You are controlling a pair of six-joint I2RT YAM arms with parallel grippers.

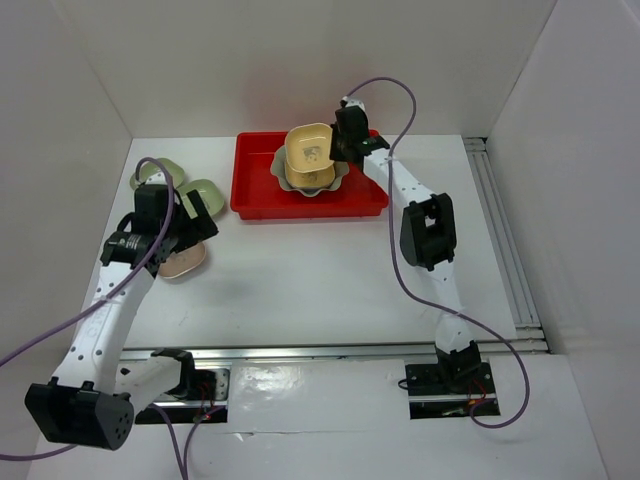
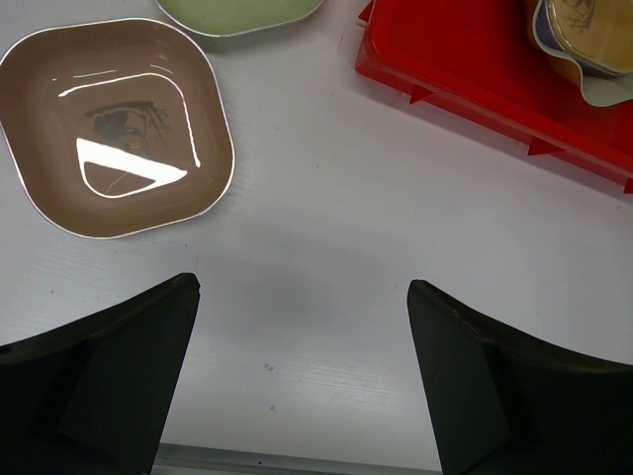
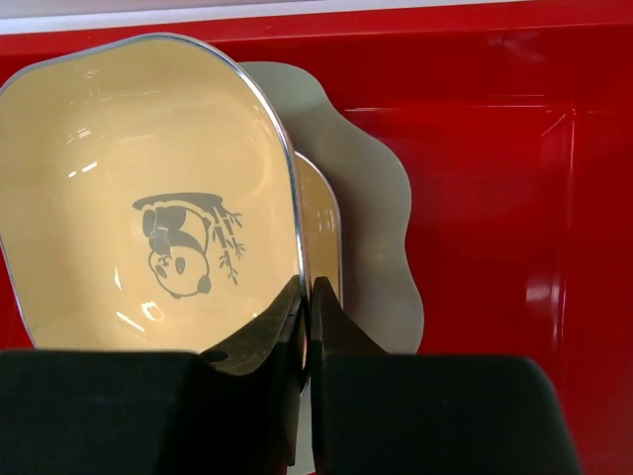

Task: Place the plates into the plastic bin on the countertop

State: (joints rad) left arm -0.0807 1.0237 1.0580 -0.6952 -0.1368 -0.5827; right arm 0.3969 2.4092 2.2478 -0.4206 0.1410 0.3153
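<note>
Countertop (image 1: 300, 290): white, walled; red bin (image 1: 262, 195) at far middle
Bin contents: scalloped green dish (image 3: 381, 228) flat inside, yellow dish (image 3: 321, 228) lying on it
R gripper (image 3: 308, 297): fingers pinched on rim of 2nd yellow dish (image 3: 129, 198), tilted, over the stack
L gripper (image 2: 304, 287): fingers wide apart, over bare top, near tan dish (image 2: 117, 129)
Left side: 2 small green dishes (image 1: 205, 188) outside bin, close to tan one

The bin (image 1: 258, 195) sits at the far middle of the countertop (image 1: 320, 290). In its middle lies the large dish (image 1: 341, 172). A lower small dish (image 3: 321, 223) rests in it, and a tilted small dish (image 1: 308, 148) is above both, its right rim pinched by the right gripper (image 3: 307, 297). Left of the bin, the far-left small dish (image 1: 160, 172) and second small dish (image 1: 207, 190) lie close together, with the nearest small dish (image 1: 187, 263) in front of them.
</note>
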